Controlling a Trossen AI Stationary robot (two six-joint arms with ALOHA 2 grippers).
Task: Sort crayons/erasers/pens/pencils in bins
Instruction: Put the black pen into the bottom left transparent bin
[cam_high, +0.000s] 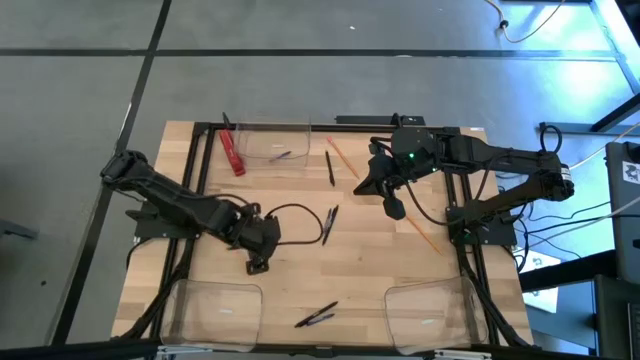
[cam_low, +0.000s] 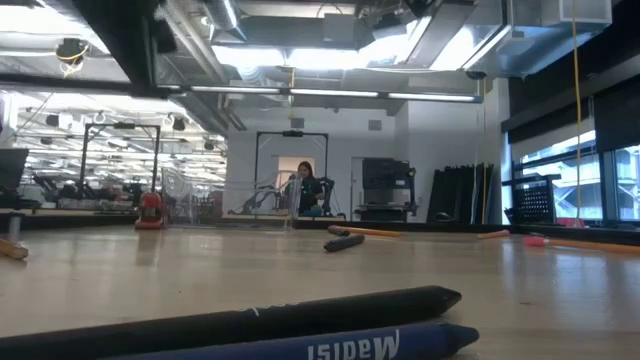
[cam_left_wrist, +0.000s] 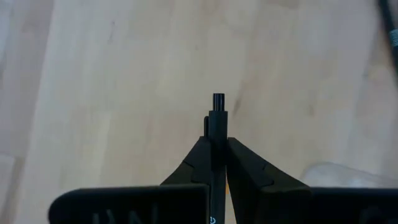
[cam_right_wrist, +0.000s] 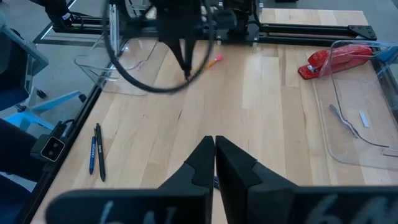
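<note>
Grey concrete floor surrounds a light wooden tabletop (cam_high: 370, 260) in a black frame; beyond it lies an open lab hall with bright ceiling lights and a person seated far off.

Three clear shallow plastic bins sit on the table: one at the far edge (cam_high: 272, 150) with a couple of small pieces inside, two at the near corners, left (cam_high: 215, 308) and right (cam_high: 430, 310). A red flat stapler-like strip (cam_high: 232, 152) lies at the far bin's left wall.

Left arm's gripper (cam_high: 258, 262) is low over the table's left-centre, fingers (cam_left_wrist: 200, 163) clamped on a slim black pen (cam_left_wrist: 217, 134) that runs along the fingers and sticks out past the tips.

Right arm's gripper (cam_high: 396, 208) hovers right of centre, fingers (cam_right_wrist: 202, 163) pressed together, nothing between them.

Loose pens: one pair (cam_high: 317, 315) near the front edge between the near bins, lying diagonally; another (cam_high: 329, 224) mid-table, roughly front-to-back; a single one (cam_high: 329, 168) beside the far bin.

Long thin orange pencils: one (cam_high: 343, 158) diagonal by the far edge, one (cam_high: 422, 232) under the right arm.
</note>
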